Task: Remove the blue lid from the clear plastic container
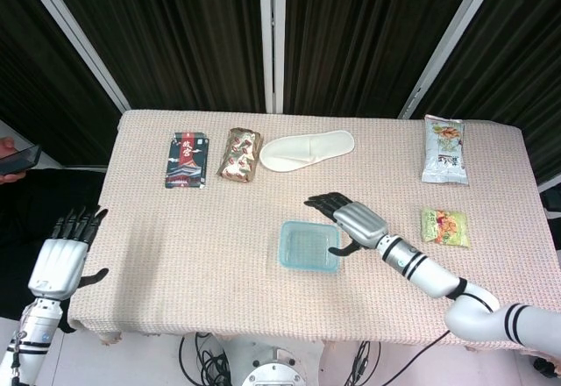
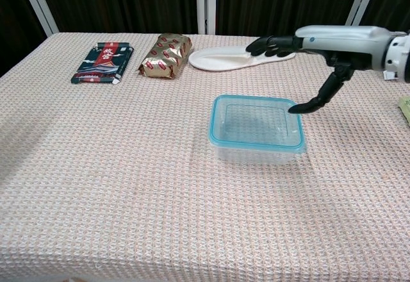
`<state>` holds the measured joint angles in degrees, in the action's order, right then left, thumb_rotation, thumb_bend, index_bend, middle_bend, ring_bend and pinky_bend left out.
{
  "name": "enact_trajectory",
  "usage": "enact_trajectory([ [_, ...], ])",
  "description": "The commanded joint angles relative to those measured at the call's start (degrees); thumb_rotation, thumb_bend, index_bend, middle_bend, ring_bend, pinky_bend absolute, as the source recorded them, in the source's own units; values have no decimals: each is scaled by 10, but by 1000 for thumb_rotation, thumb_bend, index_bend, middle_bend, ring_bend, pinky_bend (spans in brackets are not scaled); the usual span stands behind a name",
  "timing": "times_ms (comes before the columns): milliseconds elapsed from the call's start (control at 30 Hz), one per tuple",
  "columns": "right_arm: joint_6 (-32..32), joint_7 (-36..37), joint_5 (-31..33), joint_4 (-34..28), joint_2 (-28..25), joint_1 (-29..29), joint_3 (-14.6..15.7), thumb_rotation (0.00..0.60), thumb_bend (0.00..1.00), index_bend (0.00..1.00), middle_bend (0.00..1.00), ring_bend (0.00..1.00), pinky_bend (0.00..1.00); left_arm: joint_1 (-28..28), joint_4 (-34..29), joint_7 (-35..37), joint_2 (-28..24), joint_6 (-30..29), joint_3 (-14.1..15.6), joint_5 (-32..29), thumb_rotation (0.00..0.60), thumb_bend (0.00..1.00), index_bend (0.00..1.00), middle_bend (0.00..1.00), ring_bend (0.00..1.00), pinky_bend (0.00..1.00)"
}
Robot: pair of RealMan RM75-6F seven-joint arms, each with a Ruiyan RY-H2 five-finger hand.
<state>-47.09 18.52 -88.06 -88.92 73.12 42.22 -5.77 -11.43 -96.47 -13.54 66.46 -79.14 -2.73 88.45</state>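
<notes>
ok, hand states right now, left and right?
Left hand: open, holding nothing, off the table edge.
Right hand: open, fingers spread above the container, holding nothing.
</notes>
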Motion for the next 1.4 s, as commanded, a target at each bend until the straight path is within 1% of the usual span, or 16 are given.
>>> enact_trajectory([
  [33,-88,-58,16,-42,-41,-63,14,600,126,0,0,0,0,-48,-25,6,-4,45,-4,42,600,41,56,33,0,17],
  [133,-152,-78,15,-54,-60,-103,18,600,126,0,0,0,0,-102,-46,2,3,104,-9,77,600,41,56,33,0,18],
  [233,-214,-76,12,-61,-76,-141,20,600,126,0,0,0,0,-161,-61,1,28,172,-21,92,600,41,56,33,0,17],
  [333,-260,-73,9,-63,-94,-172,23,600,126,0,0,0,0,-215,-61,20,71,233,-42,70,600,41,55,33,0,17],
  [467,-303,-70,7,-67,-111,-204,25,600,127,0,0,0,0,-266,-56,3,131,281,-65,41,600,41,46,32,0,17],
  [567,-318,-67,7,-68,-120,-220,29,600,126,0,0,0,0,-300,-51,-25,177,312,-77,19,600,41,43,32,0,17],
  [700,-332,-61,2,-66,-124,-235,31,600,126,0,0,0,0,-347,-30,-91,231,358,-89,-21,600,40,40,29,0,14],
  [733,-335,-59,0,-66,-125,-238,32,600,126,0,0,0,0,-356,-25,-108,241,368,-92,-36,600,41,37,25,0,13],
  [833,-346,-50,-8,-62,-124,-247,33,600,126,0,0,0,0,-383,-10,-157,272,390,-111,-110,600,41,19,7,0,11],
  [1000,-357,-30,-14,-49,-121,-258,33,600,126,0,0,0,0,-423,0,-232,302,381,-135,-255,600,41,6,0,0,12],
  [1233,-352,-17,-26,-35,-115,-261,35,600,127,0,0,0,0,-487,0,-307,316,345,-136,-421,600,41,5,0,0,18],
  [1300,-350,-18,-32,-33,-113,-260,36,600,126,0,0,0,0,-509,2,-322,317,339,-136,-469,600,41,5,0,0,20],
  [1400,-348,-18,-38,-32,-110,-259,38,600,126,0,0,0,0,-531,4,-327,314,333,-136,-522,600,41,2,0,0,20],
])
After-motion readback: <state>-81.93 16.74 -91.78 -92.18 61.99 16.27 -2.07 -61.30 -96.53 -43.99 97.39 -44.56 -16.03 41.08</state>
